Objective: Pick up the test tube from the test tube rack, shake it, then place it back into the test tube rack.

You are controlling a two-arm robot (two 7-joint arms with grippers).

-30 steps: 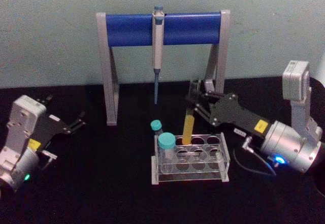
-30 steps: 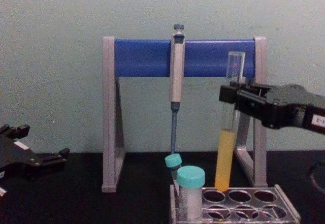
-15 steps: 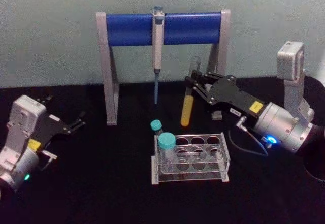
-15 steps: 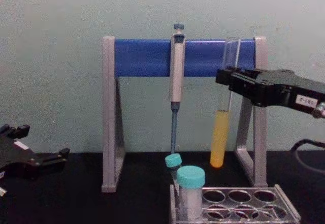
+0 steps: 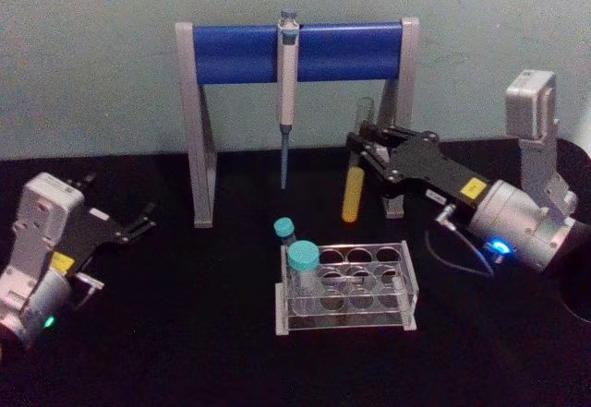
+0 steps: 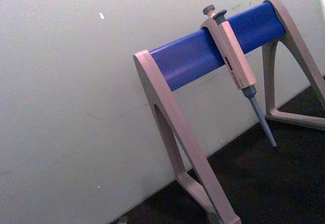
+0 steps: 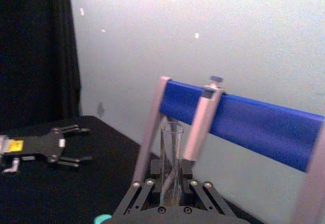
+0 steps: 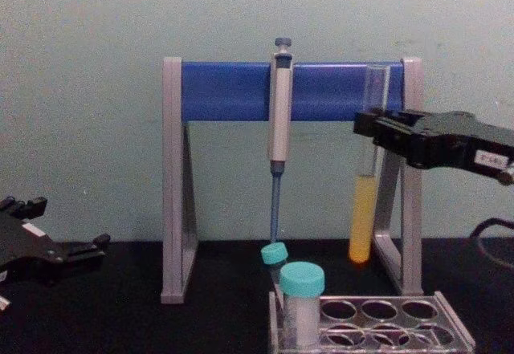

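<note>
Before the grey stand (image 5: pixel 196 130) with its blue crossbar, the low clear plastic test tube rack (image 5: pixel 365 315) holds two teal-capped tubes (image 5: pixel 303 269), while the right gripper (image 5: pixel 356 145), clamped on the slim glass test tube (image 5: pixel 354 197) (yellow liquid in its rounded lower part), holds it upright above and behind the rack; the left gripper (image 5: pixel 120 198) lies far left, fingers apart.

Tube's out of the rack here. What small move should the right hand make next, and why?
Probably a short, gentle side-to-side shake. The right hand grips the tube upright, its bottom clear of the rack; the yellow liquid sits low in the uncapped tube, so small swings should not spill. The left hand sits parked at the left.
</note>
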